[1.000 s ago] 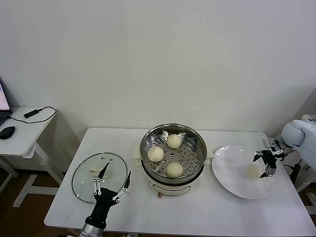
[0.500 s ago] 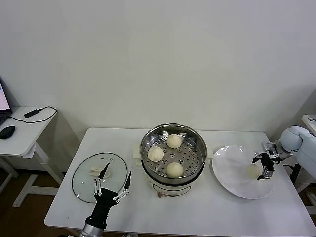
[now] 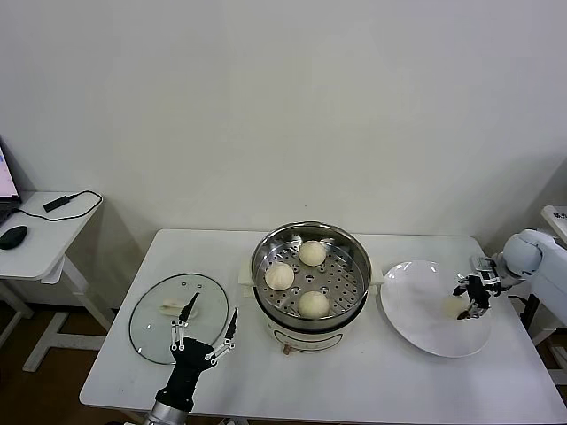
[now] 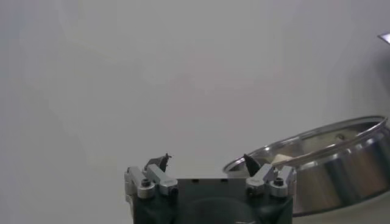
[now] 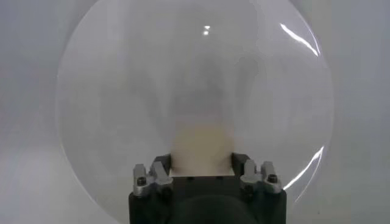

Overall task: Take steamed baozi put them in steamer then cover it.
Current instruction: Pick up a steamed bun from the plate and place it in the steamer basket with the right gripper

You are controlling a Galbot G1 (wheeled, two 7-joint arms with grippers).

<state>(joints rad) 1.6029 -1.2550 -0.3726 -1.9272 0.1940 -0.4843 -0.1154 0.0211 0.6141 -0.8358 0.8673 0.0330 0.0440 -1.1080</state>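
Cream-white bun (image 3: 455, 306) sits pinched in the right gripper (image 3: 470, 299) on the plate (image 3: 416, 319) — lift straight up, gently, toward the steamer (image 3: 310, 266) — left gripper (image 3: 204, 329) waits spread.

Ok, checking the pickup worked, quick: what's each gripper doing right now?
Left gripper: open, empty, near the glass lid.
Right gripper: closed on the last bun, on the white plate.

Four steamed baozi are showing: three (image 3: 312, 253) (image 3: 279, 276) (image 3: 313, 304) are sitting in the one steamer (image 3: 353, 246), and one (image 3: 454, 306) is lying on the single white plate (image 3: 416, 319). One cover (image 3: 155, 323) is resting on the table (image 3: 372, 381).
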